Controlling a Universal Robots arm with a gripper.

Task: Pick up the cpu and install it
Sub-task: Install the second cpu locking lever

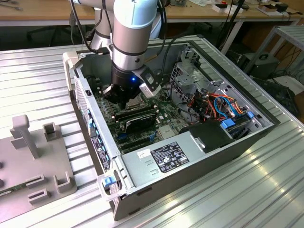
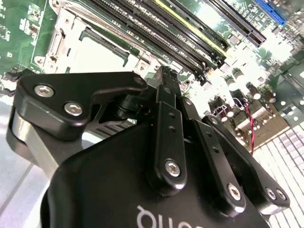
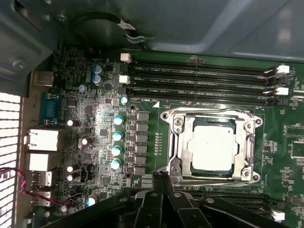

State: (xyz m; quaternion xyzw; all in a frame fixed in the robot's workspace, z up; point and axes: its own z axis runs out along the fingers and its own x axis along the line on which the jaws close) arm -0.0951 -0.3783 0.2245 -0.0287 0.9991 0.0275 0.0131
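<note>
The cpu (image 3: pixel 213 145), a small square chip with a pale metal top, lies flat inside the socket's metal frame (image 3: pixel 176 142) on the green motherboard. In the first wrist view my gripper (image 3: pixel 160 176) hangs just off one edge of that frame, its black fingertips pressed together with nothing between them. The second wrist view shows the same shut gripper (image 2: pixel 166 75) above the board, with the cpu (image 2: pixel 97 57) as a bright square beyond the tips. In the exterior view the gripper (image 1: pixel 121 102) is lowered into the open computer case (image 1: pixel 142 190), over the board's middle.
Long memory slots (image 3: pixel 199 80) run beside the socket. A long black card (image 1: pixel 137 118) stands in the board close to the gripper. A power supply (image 1: pixel 166 156), a cable bundle (image 1: pixel 213 102) and the case walls hem the arm in. A grey fixture (image 1: pixel 33 156) sits at the exterior view's left.
</note>
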